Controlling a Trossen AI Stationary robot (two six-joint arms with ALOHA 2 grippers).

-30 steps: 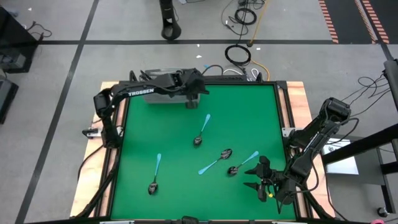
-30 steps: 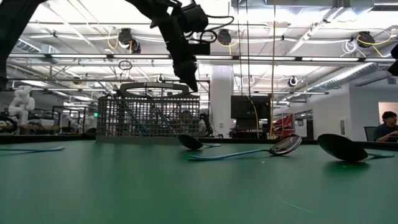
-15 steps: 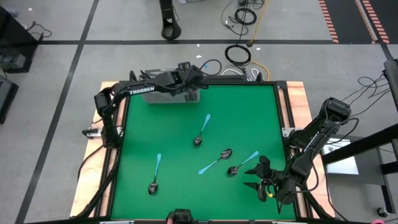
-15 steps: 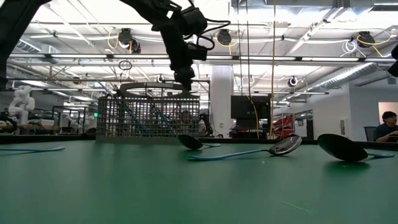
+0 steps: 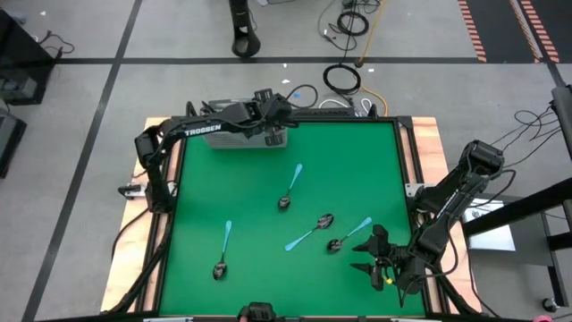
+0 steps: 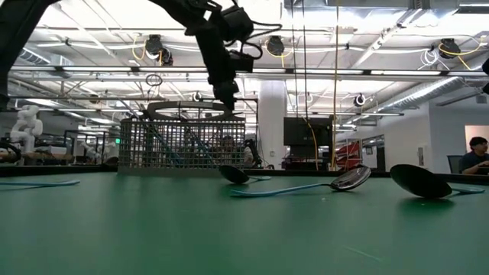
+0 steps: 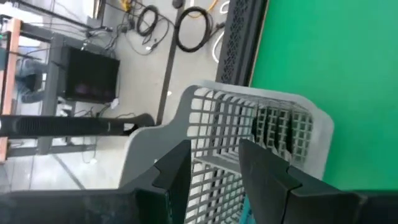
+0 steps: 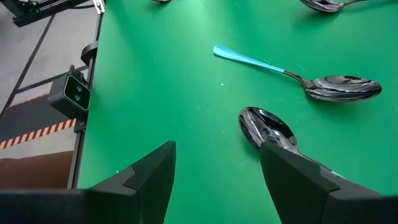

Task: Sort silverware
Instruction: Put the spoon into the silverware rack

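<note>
Several blue-handled spoons lie flat on the green table: one (image 5: 291,186) at mid-table, one (image 5: 222,249) near left, and two (image 5: 310,231) (image 5: 349,236) near right. The grey wire-mesh basket (image 5: 234,136) stands at the far left edge, with light blue handles (image 6: 164,141) showing through its mesh. My left gripper (image 7: 214,148) hangs open above the basket (image 7: 249,130) with nothing between its fingers. My right gripper (image 8: 217,149) hovers open near the table's near right corner (image 5: 368,255), just beside a spoon's dark bowl (image 8: 266,126).
A raised black frame (image 5: 404,179) borders the green mat. Cables (image 5: 341,79) lie on the floor past the far edge. Bare mat stretches across the near middle and the far right of the table.
My left gripper has drawn back a little toward the table's far edge, over the basket, and has turned at the wrist; in the low view its fingers now point more straight down. Its fingers have stayed open. The spoons lie as before.
</note>
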